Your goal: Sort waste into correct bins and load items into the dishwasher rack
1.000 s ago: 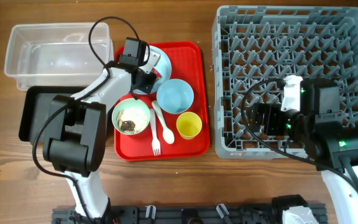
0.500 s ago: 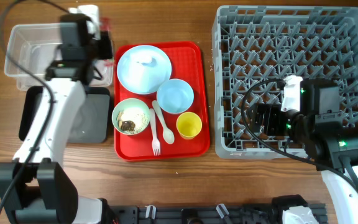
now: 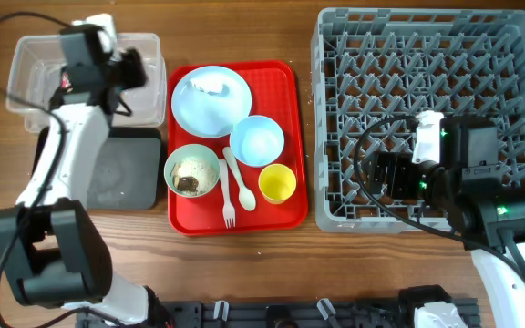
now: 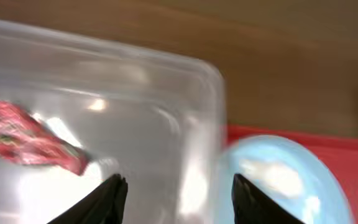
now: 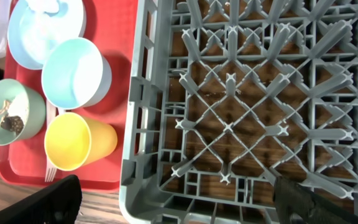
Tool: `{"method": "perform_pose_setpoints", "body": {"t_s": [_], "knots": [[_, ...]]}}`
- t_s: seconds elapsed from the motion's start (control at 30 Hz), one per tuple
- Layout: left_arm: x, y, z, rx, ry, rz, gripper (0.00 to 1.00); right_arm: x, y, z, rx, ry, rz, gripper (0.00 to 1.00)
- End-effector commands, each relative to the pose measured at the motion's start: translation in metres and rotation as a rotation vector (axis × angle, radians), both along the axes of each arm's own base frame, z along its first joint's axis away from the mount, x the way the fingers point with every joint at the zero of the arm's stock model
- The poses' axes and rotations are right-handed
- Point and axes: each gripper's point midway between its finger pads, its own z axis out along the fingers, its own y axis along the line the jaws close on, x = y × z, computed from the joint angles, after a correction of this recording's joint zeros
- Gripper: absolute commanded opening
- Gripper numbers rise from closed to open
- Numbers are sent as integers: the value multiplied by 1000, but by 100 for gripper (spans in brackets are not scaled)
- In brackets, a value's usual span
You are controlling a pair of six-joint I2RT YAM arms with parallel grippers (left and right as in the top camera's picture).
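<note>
My left gripper hangs open over the right end of the clear tub, nothing between its fingers. The crumpled red-and-white wrapper lies loose inside the tub, left of the jaws. On the red tray are the light blue plate, the blue bowl, the pale green bowl with brownish scraps, the yellow cup, the white spoon and fork. My right gripper stands open over the front left corner of the grey rack, holding nothing.
The shallow black tray lies in front of the clear tub, partly under my left arm. The red tray fills the space between the bins and the rack. Bare wooden table runs along the front edge.
My left arm swung from the plate over to the clear tub. Its jaws opened and the wrapper now lies in the tub. The right arm has not moved.
</note>
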Motion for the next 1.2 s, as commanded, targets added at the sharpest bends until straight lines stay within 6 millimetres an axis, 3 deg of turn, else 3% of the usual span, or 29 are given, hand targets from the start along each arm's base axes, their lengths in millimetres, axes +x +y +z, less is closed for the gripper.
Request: {"method": "perform_pose_setpoints", "body": {"t_s": [0.0,0.1,0.23,0.3,0.37,0.43,0.53,0.7,0.83,0.9,1.07,1.17], "knots": [[2,-74,66,-26,-64,-176,61,2,-2,4,-3,-12,-14,100],[7,-102,102,-6,-125,-209,67,3,-2,5,-1,-17,-14,100],[29,-102,91,37,-156,-184,76,3,-2,5,-1,-17,-14,100],[47,-103,64,43,-143,-176,80,3,-2,5,-1,-17,-15,100],[59,-105,24,46,-84,-178,80,3,-2,5,-2,-17,-14,100],[62,-109,-20,48,-4,-189,81,3,-2,5,-2,-16,-14,100],[60,-121,-62,53,75,-211,82,3,-2,5,-1,-16,-15,100],[51,-144,-115,63,173,-257,84,3,-2,5,-2,-13,-15,100],[39,-146,-140,72,251,-266,80,2,-2,5,-2,-13,-14,100],[31,-141,-148,90,294,-255,72,2,-2,4,-2,-12,-14,100],[8,-136,-161,102,402,-258,21,2,-2,4,-2,-11,-14,100],[0,-135,-151,104,422,-258,8,2,-2,4,-2,-9,-14,100]]}}
